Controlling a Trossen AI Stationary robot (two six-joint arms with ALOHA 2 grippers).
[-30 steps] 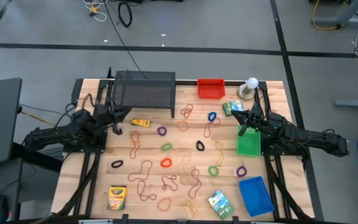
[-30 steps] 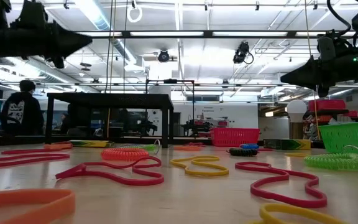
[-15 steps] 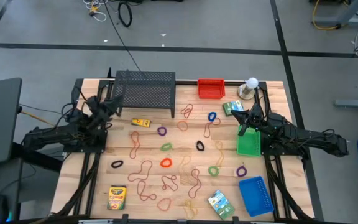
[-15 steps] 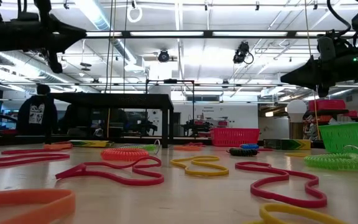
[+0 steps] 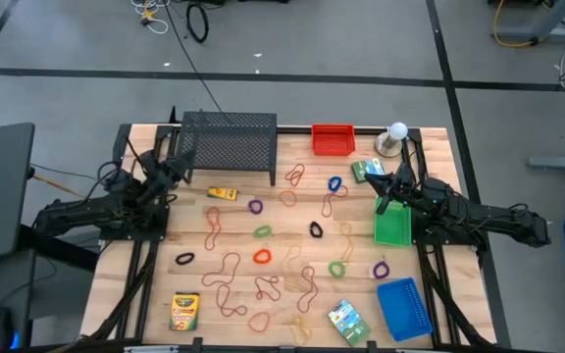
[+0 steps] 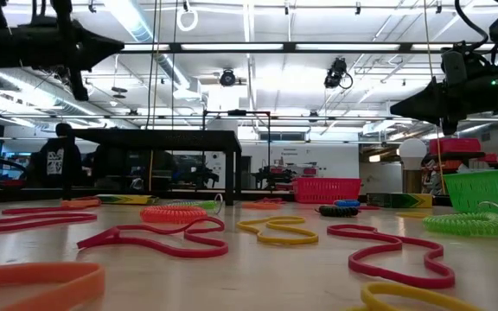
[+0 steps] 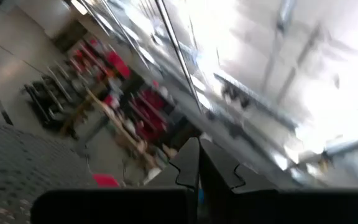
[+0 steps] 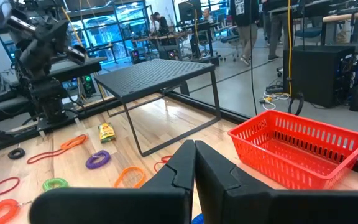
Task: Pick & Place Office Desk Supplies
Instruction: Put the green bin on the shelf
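Thin rubber-band loops in red, orange, green, purple, blue and black (image 5: 262, 257) lie scattered flat over the wooden table (image 5: 439, 147). One crayon box (image 5: 184, 311) lies near the front left and a smaller one (image 5: 222, 193) in front of the rack. Green packets lie at the front (image 5: 345, 321) and back right (image 5: 368, 171). My left gripper (image 5: 171, 171) hangs shut and empty above the table's left side, tipped slightly upward (image 7: 197, 163). My right gripper (image 5: 383, 204) hovers shut and empty at the right, beside the green basket (image 8: 194, 163).
A black wire-mesh rack (image 5: 229, 145) stands at the back left, a red basket (image 5: 333, 139) and a white ball on a base (image 5: 396, 132) at the back. A green basket (image 5: 392, 224) and a blue basket (image 5: 403, 306) sit at the right. A person (image 6: 59, 160) is in the room behind.
My left gripper has swung toward the table's far edge, risen a little and rolled about its own axis. The person in the room behind has walked to the right in the low view.
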